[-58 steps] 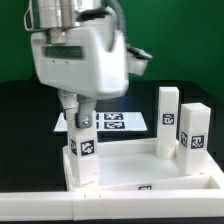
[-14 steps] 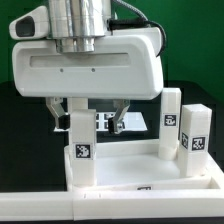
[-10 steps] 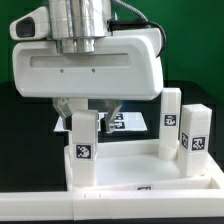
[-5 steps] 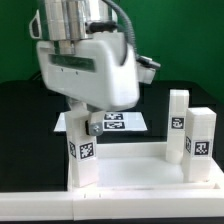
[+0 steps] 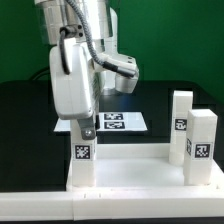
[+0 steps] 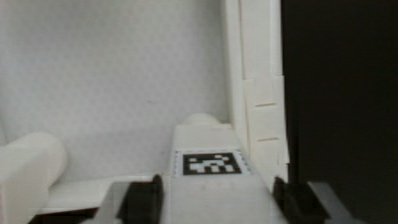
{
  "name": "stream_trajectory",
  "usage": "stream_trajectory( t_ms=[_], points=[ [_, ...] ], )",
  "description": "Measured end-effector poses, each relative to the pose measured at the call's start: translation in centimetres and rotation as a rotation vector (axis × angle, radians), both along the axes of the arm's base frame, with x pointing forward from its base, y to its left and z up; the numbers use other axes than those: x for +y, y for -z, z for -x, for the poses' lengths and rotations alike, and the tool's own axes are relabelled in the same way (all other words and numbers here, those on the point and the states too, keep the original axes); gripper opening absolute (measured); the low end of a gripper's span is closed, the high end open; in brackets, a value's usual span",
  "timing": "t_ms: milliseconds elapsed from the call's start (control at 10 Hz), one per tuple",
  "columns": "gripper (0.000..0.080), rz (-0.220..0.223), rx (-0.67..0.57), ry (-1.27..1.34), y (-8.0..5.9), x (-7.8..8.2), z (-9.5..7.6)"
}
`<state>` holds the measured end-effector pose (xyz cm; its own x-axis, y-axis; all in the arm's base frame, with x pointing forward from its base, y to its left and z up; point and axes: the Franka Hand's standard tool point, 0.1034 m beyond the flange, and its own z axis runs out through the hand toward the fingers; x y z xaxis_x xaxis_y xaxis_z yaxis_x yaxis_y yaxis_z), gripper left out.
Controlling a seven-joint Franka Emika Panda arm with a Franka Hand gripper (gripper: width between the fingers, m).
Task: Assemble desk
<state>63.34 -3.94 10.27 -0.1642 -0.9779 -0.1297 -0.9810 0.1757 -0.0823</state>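
The desk's white rimmed panel point(image 5: 140, 176) lies at the front of the table. A square leg point(image 5: 82, 155) with a black-and-white tag stands upright at its left corner in the exterior view. My gripper point(image 5: 85, 128) comes down from above and is shut on this leg's top. In the wrist view the leg point(image 6: 214, 150) fills the gap between the two dark fingers point(image 6: 143, 200), which press on its sides. Two more tagged legs point(image 5: 183, 125) point(image 5: 203, 146) stand upright at the panel's right side.
The marker board point(image 5: 115, 122) lies flat on the black table behind the panel. A white rail point(image 5: 40, 205) runs along the front edge. The arm's bulky wrist point(image 5: 75, 70) hangs over the left part of the panel.
My jaws have closed on the left leg and my wrist has turned about the vertical. The panel and its two right legs have shifted slightly to the exterior view's right.
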Motion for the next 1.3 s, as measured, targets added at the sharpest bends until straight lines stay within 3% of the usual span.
stream_trajectory(
  t_ms=[200, 300, 500, 600, 700, 1100, 1300],
  points=[
    [0.0290, -0.033, -0.010, 0.302, 0.0, 0.5, -0.5],
    [0.0290, -0.027, -0.014, 0.250, 0.0, 0.4, -0.4],
    [0.0546, -0.023, -0.017, 0.221, 0.0, 0.4, -0.4],
    [0.0617, 0.013, -0.051, -0.045, -0.2, -0.2, -0.5],
    [0.0617, 0.037, -0.075, -0.254, -0.4, -0.5, -0.5],
    [0.0648, 0.084, -0.104, -0.568, -0.2, -0.6, -0.5],
    [0.0648, 0.172, -0.096, -0.997, -0.2, -0.5, -0.3]
  ],
)
